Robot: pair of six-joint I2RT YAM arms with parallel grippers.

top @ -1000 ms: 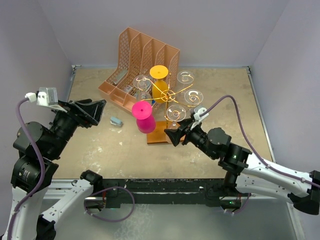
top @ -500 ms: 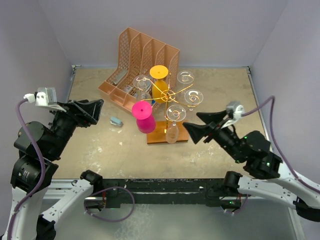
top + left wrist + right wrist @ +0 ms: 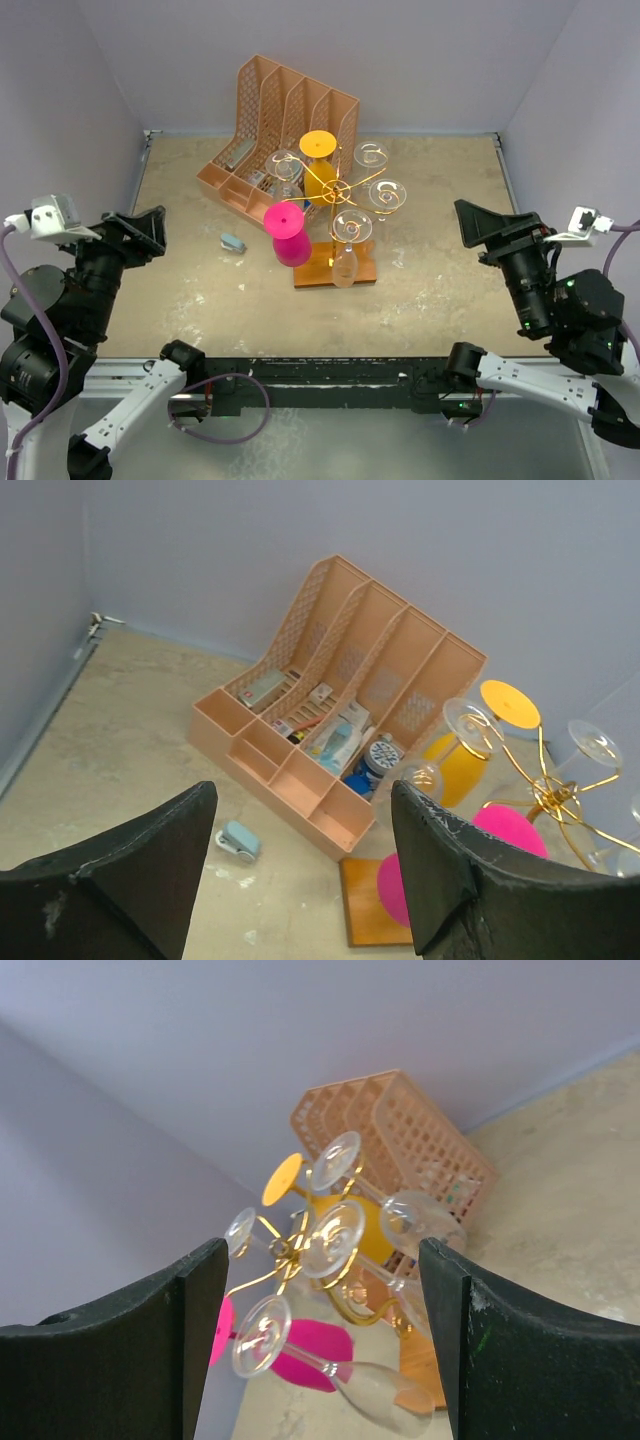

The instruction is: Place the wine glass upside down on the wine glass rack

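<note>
The gold wire wine glass rack (image 3: 338, 188) stands on its brown wooden base (image 3: 318, 270) mid-table. Several glasses hang upside down from its spiral arms: clear ones, a yellow one (image 3: 318, 146) and a pink one (image 3: 287, 233). The nearest clear wine glass (image 3: 346, 255) hangs at the front arm, its foot in the spiral. It also shows in the right wrist view (image 3: 372, 1390). My right gripper (image 3: 482, 225) is open and empty, well right of the rack. My left gripper (image 3: 143, 232) is open and empty, far left of it. The rack shows in the left wrist view (image 3: 548, 796).
A peach slotted file organizer (image 3: 268, 118) with small items stands behind the rack, touching or nearly touching it. A small blue-grey object (image 3: 232, 242) lies on the table left of the pink glass. Walls enclose the back and both sides.
My right gripper has drawn back from the rack to the right and opened, leaving the clear glass hanging on the front arm. My left arm has pulled back to the left.
</note>
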